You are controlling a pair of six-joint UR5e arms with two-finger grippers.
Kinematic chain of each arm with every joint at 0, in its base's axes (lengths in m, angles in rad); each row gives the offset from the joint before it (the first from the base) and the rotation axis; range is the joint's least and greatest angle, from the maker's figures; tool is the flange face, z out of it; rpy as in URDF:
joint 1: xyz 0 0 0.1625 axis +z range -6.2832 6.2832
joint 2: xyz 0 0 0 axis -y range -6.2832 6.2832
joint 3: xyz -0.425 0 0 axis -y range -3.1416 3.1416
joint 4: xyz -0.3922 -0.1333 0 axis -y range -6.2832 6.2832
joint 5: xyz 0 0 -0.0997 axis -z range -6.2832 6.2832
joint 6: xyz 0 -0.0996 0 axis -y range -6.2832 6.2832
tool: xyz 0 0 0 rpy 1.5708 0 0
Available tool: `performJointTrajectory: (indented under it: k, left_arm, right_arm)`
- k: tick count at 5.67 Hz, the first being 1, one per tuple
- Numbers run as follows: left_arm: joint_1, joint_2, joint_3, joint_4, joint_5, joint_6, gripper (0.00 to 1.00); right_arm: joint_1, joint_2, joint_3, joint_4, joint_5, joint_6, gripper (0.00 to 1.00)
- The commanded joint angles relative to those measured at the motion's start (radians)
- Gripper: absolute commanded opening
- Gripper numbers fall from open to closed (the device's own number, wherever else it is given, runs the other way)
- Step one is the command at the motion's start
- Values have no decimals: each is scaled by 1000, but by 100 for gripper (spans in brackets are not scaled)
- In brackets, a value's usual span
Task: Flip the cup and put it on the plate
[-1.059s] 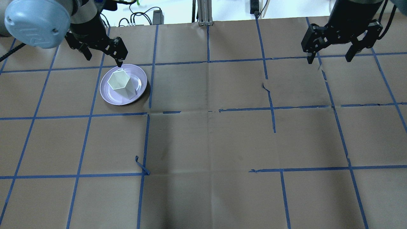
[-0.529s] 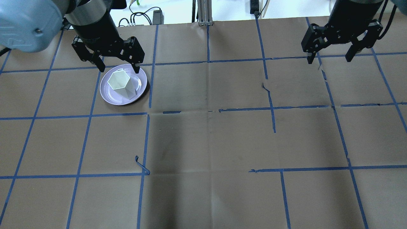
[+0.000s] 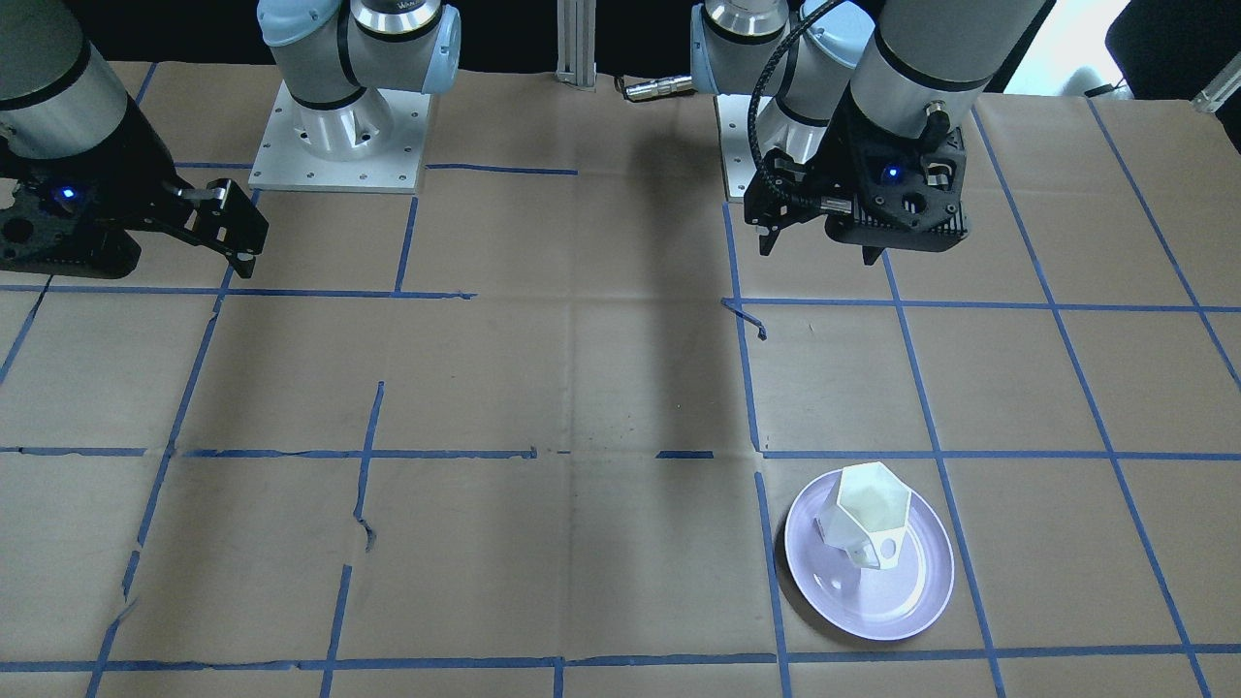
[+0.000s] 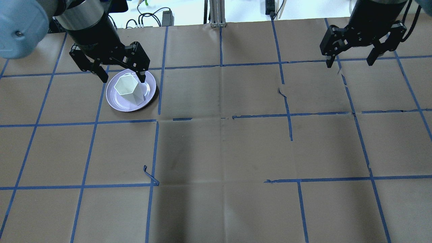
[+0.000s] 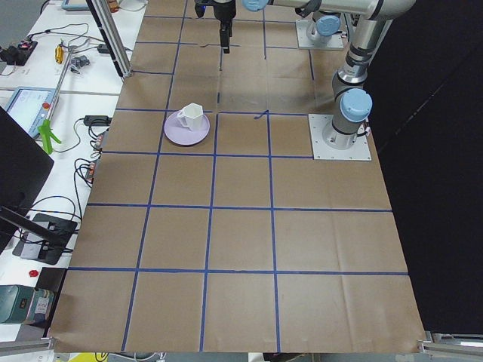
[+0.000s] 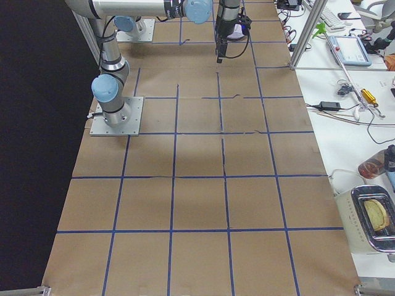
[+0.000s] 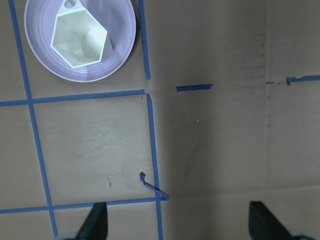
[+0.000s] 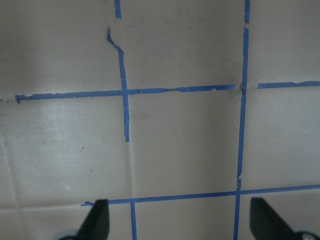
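White cup (image 4: 128, 89) sits upright, mouth up, on the lavender plate (image 4: 114, 102), with its handle pointing away from the robot, so we judge flip and place done. We see the left gripper (image 3: 819, 250) pointing straight down, raised well above the table (image 4: 219, 152), fingers spread wide and empty; the cup lies forward of it and lower, long axis vertical. We mark the left arm as the near one; the right gripper (image 4: 349, 63) hangs well apart across the table, also spread and holding nothing.
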Motion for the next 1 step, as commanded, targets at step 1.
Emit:
performJointTrajectory:
  k: [1]
  left_arm:
    - [1,1,-3,0,-2,2,100]
  right_arm:
    - [0,0,0,-1,0,0,100]
